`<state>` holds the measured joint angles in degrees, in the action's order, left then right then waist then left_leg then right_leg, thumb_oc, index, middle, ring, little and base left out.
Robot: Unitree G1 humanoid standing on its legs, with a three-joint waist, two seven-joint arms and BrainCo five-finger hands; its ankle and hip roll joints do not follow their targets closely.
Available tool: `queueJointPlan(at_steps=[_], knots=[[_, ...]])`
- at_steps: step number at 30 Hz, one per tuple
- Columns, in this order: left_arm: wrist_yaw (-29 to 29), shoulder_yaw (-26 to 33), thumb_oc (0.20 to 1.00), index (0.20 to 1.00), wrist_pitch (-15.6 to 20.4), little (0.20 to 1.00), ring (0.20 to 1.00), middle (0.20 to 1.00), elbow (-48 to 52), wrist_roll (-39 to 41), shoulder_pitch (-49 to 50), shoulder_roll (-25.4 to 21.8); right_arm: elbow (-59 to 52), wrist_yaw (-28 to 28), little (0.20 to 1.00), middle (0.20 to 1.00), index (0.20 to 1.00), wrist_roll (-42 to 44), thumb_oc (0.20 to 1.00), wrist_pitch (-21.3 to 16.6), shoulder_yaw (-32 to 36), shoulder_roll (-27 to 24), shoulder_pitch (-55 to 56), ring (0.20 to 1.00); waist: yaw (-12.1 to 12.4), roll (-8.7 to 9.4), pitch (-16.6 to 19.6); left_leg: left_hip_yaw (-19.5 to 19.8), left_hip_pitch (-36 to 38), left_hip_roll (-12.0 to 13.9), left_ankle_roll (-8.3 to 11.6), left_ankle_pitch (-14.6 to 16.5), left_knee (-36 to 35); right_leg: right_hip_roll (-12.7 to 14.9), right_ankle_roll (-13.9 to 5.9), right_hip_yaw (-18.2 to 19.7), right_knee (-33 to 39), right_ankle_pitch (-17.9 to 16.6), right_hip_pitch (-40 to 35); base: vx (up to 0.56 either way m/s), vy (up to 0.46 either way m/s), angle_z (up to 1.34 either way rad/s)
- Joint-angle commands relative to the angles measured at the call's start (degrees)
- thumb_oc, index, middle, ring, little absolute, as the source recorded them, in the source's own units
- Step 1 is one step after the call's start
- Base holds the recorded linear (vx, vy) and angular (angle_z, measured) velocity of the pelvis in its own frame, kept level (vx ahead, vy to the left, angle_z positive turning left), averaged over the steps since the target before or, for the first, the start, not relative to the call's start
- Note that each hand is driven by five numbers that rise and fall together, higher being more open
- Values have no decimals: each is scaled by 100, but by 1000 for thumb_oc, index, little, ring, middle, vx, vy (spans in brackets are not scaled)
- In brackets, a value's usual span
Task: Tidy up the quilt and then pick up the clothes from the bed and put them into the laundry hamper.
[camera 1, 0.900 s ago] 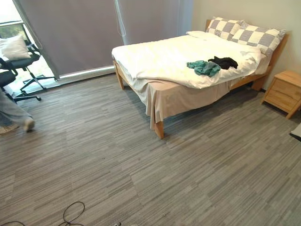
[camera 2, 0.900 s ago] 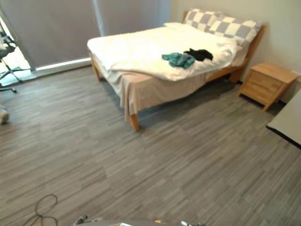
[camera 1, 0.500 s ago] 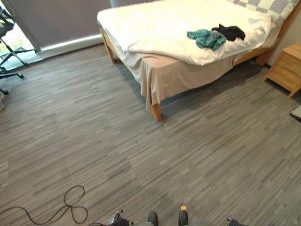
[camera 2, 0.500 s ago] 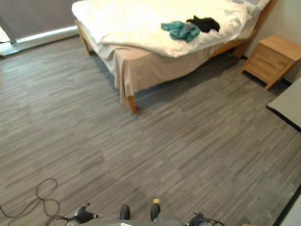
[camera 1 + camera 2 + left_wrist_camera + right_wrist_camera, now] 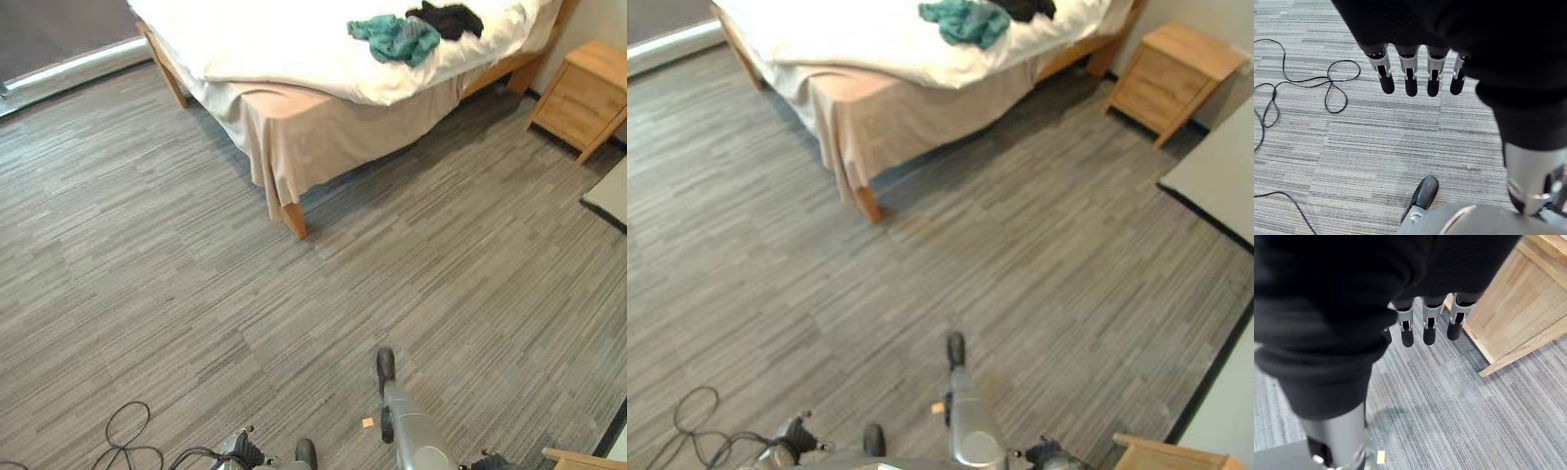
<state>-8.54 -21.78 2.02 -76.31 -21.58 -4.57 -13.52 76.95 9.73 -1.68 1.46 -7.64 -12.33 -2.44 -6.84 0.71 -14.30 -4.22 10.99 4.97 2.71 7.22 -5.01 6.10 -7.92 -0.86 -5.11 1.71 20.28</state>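
The robot is standing on the grey floor [image 5: 176, 294], well apart from the bed [image 5: 294, 127] at the far side. The white quilt [image 5: 265, 39] is lying rumpled over it, the tan sheet drooping past its edge, so it is waiting to be tidied. A teal garment [image 5: 394, 36] and a black garment [image 5: 446, 18] are lying touching on the quilt's right part. The left hand [image 5: 1415, 73] and right hand [image 5: 1425, 325] are hanging straight-fingered and empty, likely because nothing is within reach. A wooden nightstand [image 5: 583, 93] is standing right of the bed.
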Motion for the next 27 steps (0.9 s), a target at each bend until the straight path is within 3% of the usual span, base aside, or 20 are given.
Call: queueJointPlan(at_steps=[1,3,4,5,8,9,11,12,13,14,15,17,19,20,21,22,23,24,25,27], knots=[[22,8,1000,1000,54,1000,1000,1000,21,-203,-84,-25,-31,22,1000,1000,1000,71,1000,74,-177,-145,171,1000,-164,-152,63,-43,987,-311,30,653,1,-195,-308,224,458,-530,-348,583,-224,30],[-1,72,1000,1000,116,1000,1000,1000,252,236,-120,17,134,-36,1000,1000,1000,-99,1000,93,-307,-238,170,1000,-172,-240,37,-113,245,22,323,-486,2195,-442,63,131,412,-451,-811,594,-373,4],[-99,90,1000,1000,137,1000,1000,1000,448,349,-167,-32,93,-11,1000,1000,1000,-151,1000,88,-340,-260,180,1000,-90,-142,-59,-21,-354,79,375,-990,3327,-394,225,50,476,-404,-1034,337,-421,0],[-252,100,1000,1000,145,1000,1000,1000,701,478,-267,-120,8,66,1000,1000,1000,-160,1000,89,-349,-317,131,1000,41,44,-216,67,-1007,25,338,-1207,4510,-272,366,-42,559,-352,-1280,318,-392,23],[-636,241,1000,1000,201,1000,1000,1000,913,976,-523,-115,-136,302,1000,1000,1000,-50,1000,33,-341,-471,-209,1000,363,335,-369,-325,-1983,164,197,-742,5340,-99,470,-4,871,-109,-1961,418,-206,-34],[-637,241,1000,1000,201,1000,1000,1000,911,976,-527,-117,-135,302,1000,1000,1000,-50,1000,33,-340,-469,-213,1000,365,344,-363,-332,-1994,155,193,-751,5336,-89,468,0,873,-114,-1948,530,15,-80],[-744,179,1000,1000,195,1000,1000,1000,988,809,-498,-46,-246,453,1000,1000,1000,79,1000,-4,-225,-593,-356,1000,541,327,-193,-834,-2318,165,225,-602,3800,-18,335,52,1011,190,-2422,564,105,-42],[-745,178,1000,1000,194,1000,1000,1000,990,809,-496,-46,-248,453,1000,1000,1000,79,1000,-4,-225,-593,-353,1000,550,350,-187,-858,-2295,138,219,-633,3746,8,331,64,1011,187,-2414,688,215,-20],[-758,108,1000,1000,138,1000,1000,1000,925,597,-414,-10,-308,452,1000,1000,1000,130,1000,-31,-222,-667,-406,1000,671,263,-14,-1181,-2257,50,159,-761,1971,-18,206,7,1011,458,-2765,443,151,-19],[-759,108,1000,1000,138,1000,1000,1000,925,596,-413,-8,-309,452,1000,1000,1000,130,1000,-31,-222,-668,-405,1000,677,276,-10,-1197,-2224,27,155,-806,1896,-2,204,16,1011,453,-2760,860,257,-21],[-673,-80,1000,1000,34,1000,1000,1000,744,118,-409,6,-396,448,1000,1000,1000,125,1000,-83,-187,-697,-386,1000,706,252,114,-1713,-2164,132,216,-1136,620,-68,130,-138,1011,774,-3214,418,105,-20],[-753,0,1000,1000,-32,1000,1000,1000,572,39,-321,-27,-367,488,1000,1000,1000,137,1000,-120,-174,-715,-405,1000,737,270,247,-1939,-2028,199,134,-1171,109,-181,88,-176,787,983,-3438,739,185,17],[-806,463,1000,1000,-48,1000,1000,1000,396,609,-97,87,-389,518,1000,1000,1000,9,1000,-137,-187,-550,-293,1000,871,309,345,-1643,-1797,2,-128,-1206,153,-238,-101,-321,-481,909,-3294,638,150,34],[-806,464,1000,1000,-48,1000,1000,1000,396,610,-96,85,-390,518,1000,1000,1000,9,1000,-137,-189,-548,-293,1000,864,316,350,-1639,-1804,-6,-131,-1205,154,-231,-104,-326,-501,923,-3281,391,99,20],[-722,536,1000,1000,-94,1000,1000,1000,339,639,-30,61,-539,452,1000,1000,1000,-196,1000,-76,-270,-412,-234,1000,766,332,241,-1464,-1403,-170,-313,-981,80,-113,-445,-308,-2118,276,-2572,218,67,39],[-721,537,1000,1000,-94,1000,1000,1000,340,639,-30,60,-540,452,1000,1000,1000,-196,1000,-75,-270,-410,-234,1000,765,340,244,-1466,-1407,-178,-316,-979,82,-103,-448,-306,-2137,288,-2561,398,98,80],[-558,340,1000,1000,-139,1000,1000,1000,288,201,-102,-109,-882,314,1000,1000,1000,-578,1000,-98,-620,-333,-323,1000,616,238,75,-1314,-1085,-62,-353,-852,1,-216,-539,-39,-3403,-230,-1617,185,35,96],[-558,340,1000,1000,-139,1000,1000,1000,289,202,-100,-111,-883,314,1000,1000,1000,-578,1000,-98,-620,-331,-321,1000,605,265,64,-1307,-1070,-95,-361,-845,1,-183,-549,-40,-3432,-198,-1626,438,44,138],[-427,238,1000,1000,-124,1000,1000,1000,275,-35,-161,-244,-1037,224,1000,1000,1000,-788,1000,-111,-838,-314,-354,1000,525,176,-66,-1177,-890,-10,-304,-769,1,-146,-383,-85,-3334,-41,-1167,409,-20,106],[-386,186,1000,1000,-120,1000,1000,1000,261,-166,-271,-360,-1115,190,1000,1000,1000,-798,1000,-108,-912,-274,-314,1000,437,209,-139,-1004,-743,-47,-218,-683,1,-50,-230,-118,-2250,372,-1220,458,-91,83]])
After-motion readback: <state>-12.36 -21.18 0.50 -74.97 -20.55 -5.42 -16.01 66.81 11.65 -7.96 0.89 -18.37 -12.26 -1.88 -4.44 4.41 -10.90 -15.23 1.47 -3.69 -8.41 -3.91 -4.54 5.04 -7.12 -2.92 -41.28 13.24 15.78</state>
